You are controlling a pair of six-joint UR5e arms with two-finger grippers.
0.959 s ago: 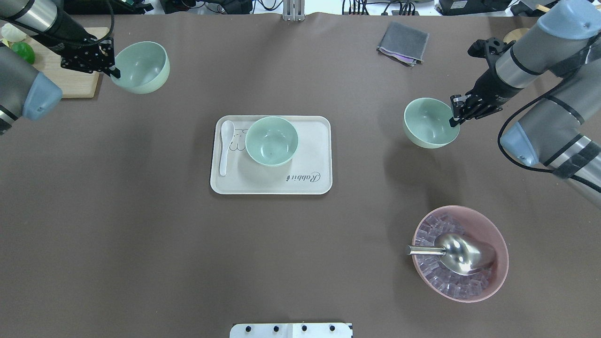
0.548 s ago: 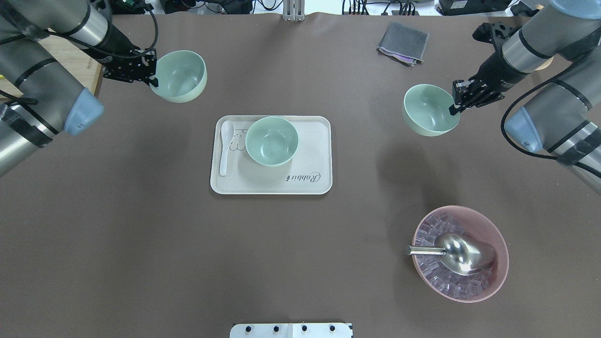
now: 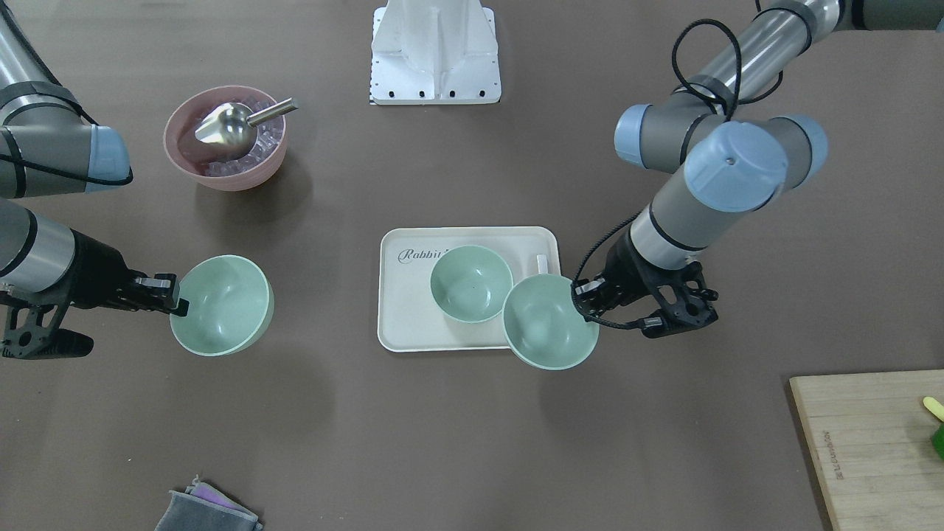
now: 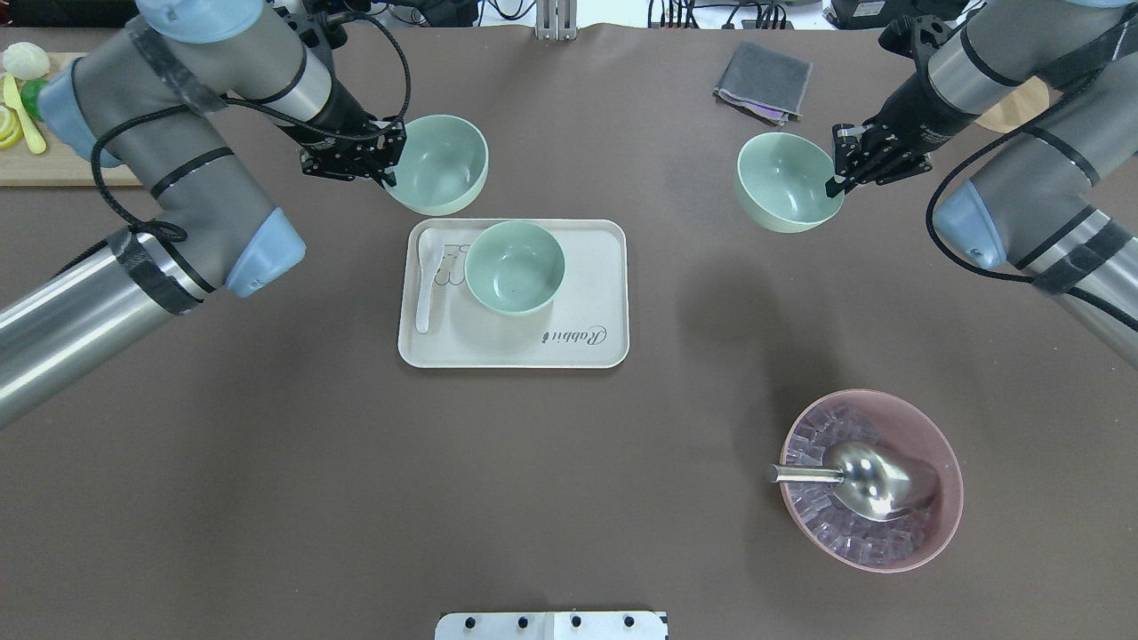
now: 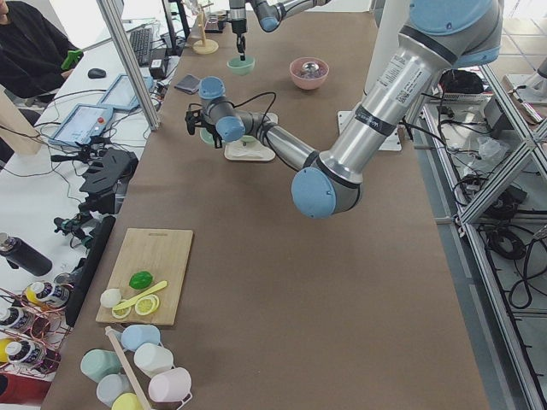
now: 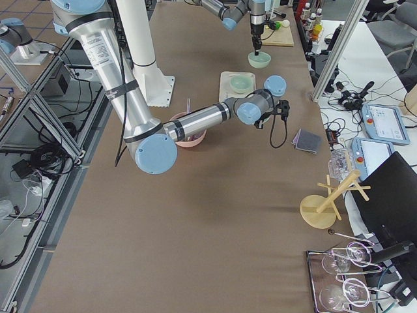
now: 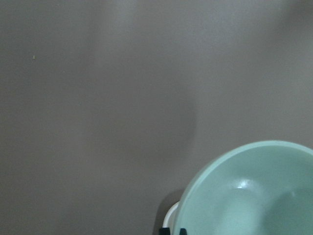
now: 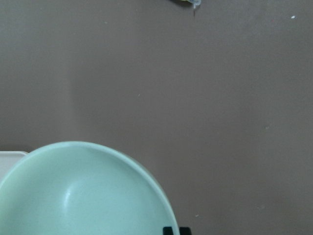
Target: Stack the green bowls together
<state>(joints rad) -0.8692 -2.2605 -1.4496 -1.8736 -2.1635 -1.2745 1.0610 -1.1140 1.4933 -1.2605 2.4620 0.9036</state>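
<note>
Three pale green bowls are in view. One green bowl [image 4: 515,267] [image 3: 470,283] sits upright on the cream tray [image 4: 533,351]. My left gripper [image 4: 388,164] [image 3: 582,299] is shut on the rim of a second green bowl [image 4: 440,164] [image 3: 549,321] [image 7: 254,196], held at the tray's far left corner. My right gripper [image 4: 836,173] [image 3: 175,301] is shut on the rim of the third green bowl [image 4: 787,182] [image 3: 221,304] [image 8: 83,196], well to the right of the tray. Both held bowls face up.
A white spoon [image 4: 427,276] lies on the tray's left side. A pink bowl [image 4: 953,498] with ice and a metal scoop [image 4: 876,480] stands at the near right. A grey cloth [image 4: 765,80] lies at the far right, a cutting board [image 4: 53,169] at the far left.
My left arm has carried its bowl rightward to the tray's far left corner. My right arm has moved its bowl farther away and slightly left.
</note>
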